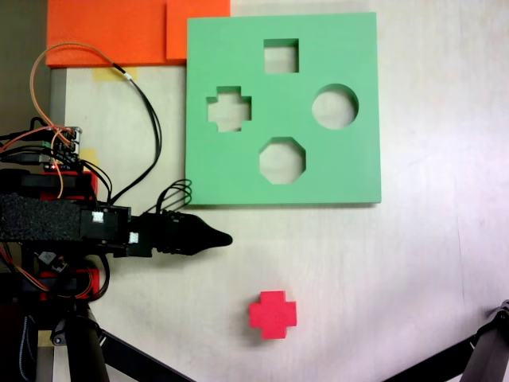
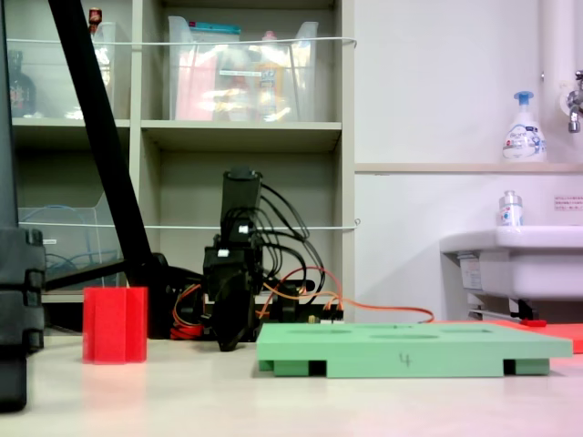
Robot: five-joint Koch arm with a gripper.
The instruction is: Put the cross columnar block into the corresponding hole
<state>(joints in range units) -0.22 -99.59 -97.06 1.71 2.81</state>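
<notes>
Red cross columnar block [image 1: 273, 314] on table, apart from claw [image 1: 225, 238], claw empty, whether open unclear

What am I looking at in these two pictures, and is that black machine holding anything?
The black machine is a small hobby robot arm; its gripper ends in fingers that hold nothing, though whether they are open is unclear. One fixed view looks straight down at the table, the other looks across it from low down. On the table lie a green foam board with four cut-outs, including a cross-shaped hole, and a red cross block standing apart from the board. Orange foam sheets lie at the far edge.
</notes>
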